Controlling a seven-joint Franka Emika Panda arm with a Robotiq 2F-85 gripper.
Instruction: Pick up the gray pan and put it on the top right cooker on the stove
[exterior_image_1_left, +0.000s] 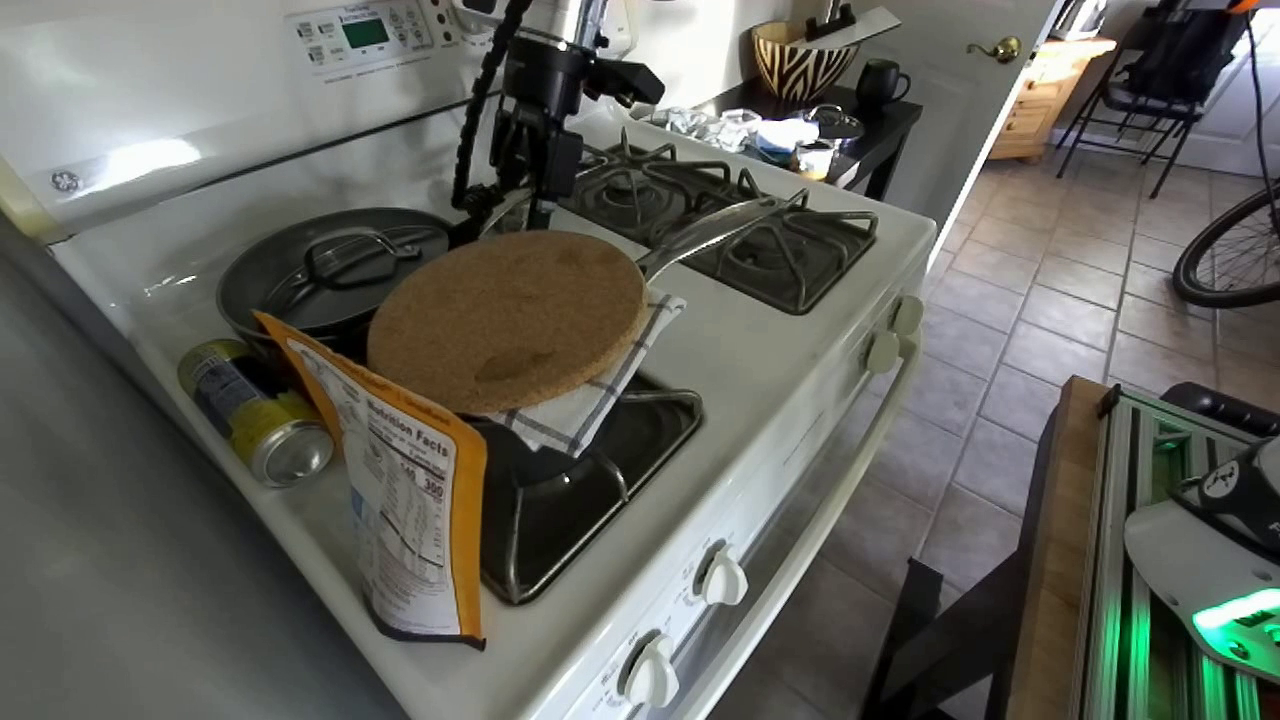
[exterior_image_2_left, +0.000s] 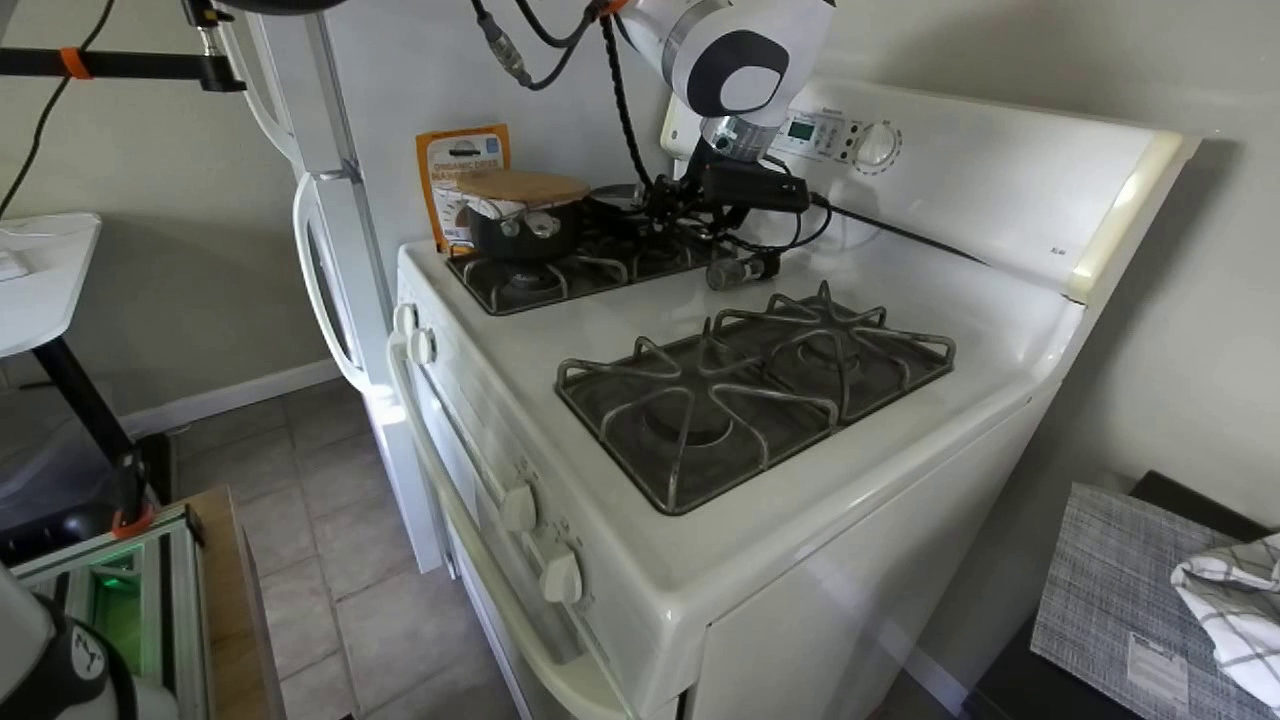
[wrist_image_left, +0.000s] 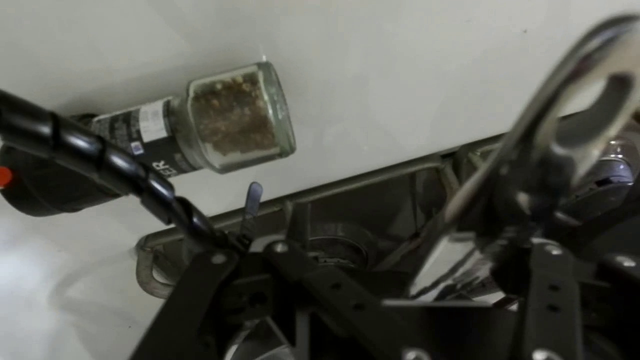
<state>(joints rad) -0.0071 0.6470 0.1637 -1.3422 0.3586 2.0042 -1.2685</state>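
The gray pan (exterior_image_1_left: 250, 275) stands on the rear left grate, its near side partly covered by a tan cork disc (exterior_image_1_left: 510, 320). An arched metal handle shows over it. The pan is plainly visible in an exterior view (exterior_image_2_left: 615, 195). My gripper (exterior_image_1_left: 525, 215) points down beside the pan's handle side. In the wrist view its fingers (wrist_image_left: 410, 230) stand apart; a silver handle with a hole (wrist_image_left: 530, 140) shows at the right. I cannot tell which pan owns it. The top right cooker (exterior_image_2_left: 830, 345) is bare on the white stove (exterior_image_2_left: 560, 310); it also shows (exterior_image_1_left: 630, 190).
A pot (exterior_image_2_left: 525, 232) under the disc and a checked cloth (exterior_image_1_left: 600, 400) sits on the front left grate; a long silver handle (exterior_image_1_left: 715, 230) sticks out. A pepper grinder (wrist_image_left: 235, 117) lies between the grates. A pouch (exterior_image_1_left: 410, 500) and a yellow can (exterior_image_1_left: 260, 415) are at the left edge.
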